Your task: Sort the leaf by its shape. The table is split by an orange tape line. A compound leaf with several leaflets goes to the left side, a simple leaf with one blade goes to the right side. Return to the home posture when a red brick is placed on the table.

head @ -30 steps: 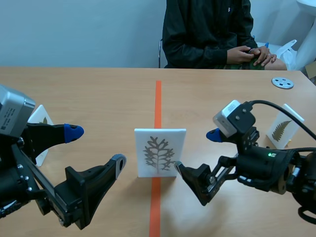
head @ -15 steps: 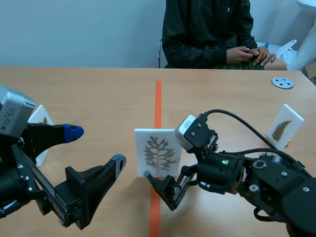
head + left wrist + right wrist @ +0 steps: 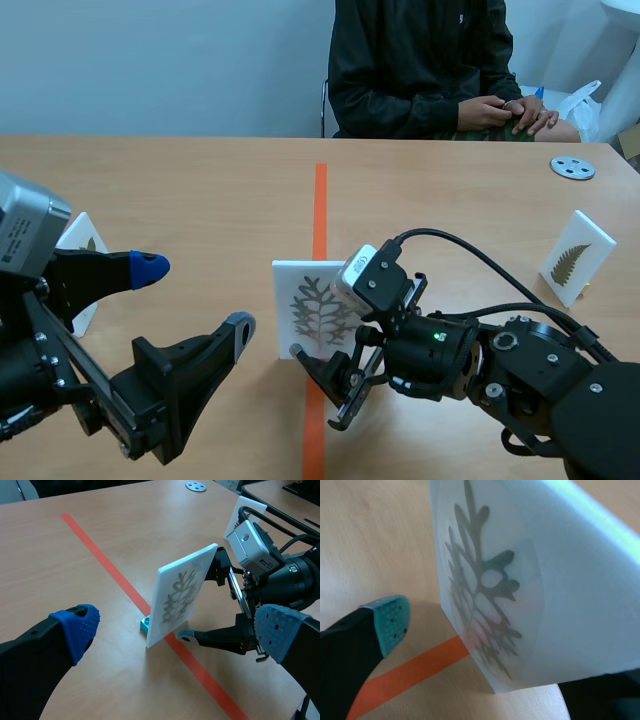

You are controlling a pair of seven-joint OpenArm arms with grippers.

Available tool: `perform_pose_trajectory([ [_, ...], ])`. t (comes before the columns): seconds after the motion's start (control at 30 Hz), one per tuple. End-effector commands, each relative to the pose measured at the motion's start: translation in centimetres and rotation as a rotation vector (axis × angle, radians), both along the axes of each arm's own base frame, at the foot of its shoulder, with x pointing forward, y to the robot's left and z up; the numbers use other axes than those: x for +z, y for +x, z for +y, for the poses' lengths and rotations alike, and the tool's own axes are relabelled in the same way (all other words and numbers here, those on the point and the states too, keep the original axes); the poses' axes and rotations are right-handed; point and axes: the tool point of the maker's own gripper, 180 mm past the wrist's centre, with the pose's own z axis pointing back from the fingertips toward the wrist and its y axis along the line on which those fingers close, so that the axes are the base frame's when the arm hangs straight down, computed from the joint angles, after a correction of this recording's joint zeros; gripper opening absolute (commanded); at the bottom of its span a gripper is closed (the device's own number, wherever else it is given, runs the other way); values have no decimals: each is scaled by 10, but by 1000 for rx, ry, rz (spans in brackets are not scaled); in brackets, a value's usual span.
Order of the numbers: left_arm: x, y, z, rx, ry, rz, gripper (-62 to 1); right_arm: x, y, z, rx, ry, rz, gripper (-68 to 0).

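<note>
Right wrist view has your right gripper [image 3: 492, 655] spread wide astride the leaf card [image 3: 560, 580]; centre both pads [image 3: 390, 620], squeeze gently, keep it upright.

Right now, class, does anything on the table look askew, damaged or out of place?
Nothing looks damaged or spilled. The leaf card stands on the orange tape line, on neither side, the open right gripper around it.
</note>
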Motion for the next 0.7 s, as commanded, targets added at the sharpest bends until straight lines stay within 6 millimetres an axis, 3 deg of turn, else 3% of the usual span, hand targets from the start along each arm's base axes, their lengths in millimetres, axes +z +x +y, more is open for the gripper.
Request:
perform_pose_trajectory([
  [0.0,5,2,1,5,-13,-17,14,13,9,0,-7,30,-35,-293],
  [0.43,5,2,1,5,-13,-17,14,13,9,0,-7,30,-34,-566],
  [0.67,5,2,1,5,-13,-17,14,13,9,0,-7,30,-34,-655],
])
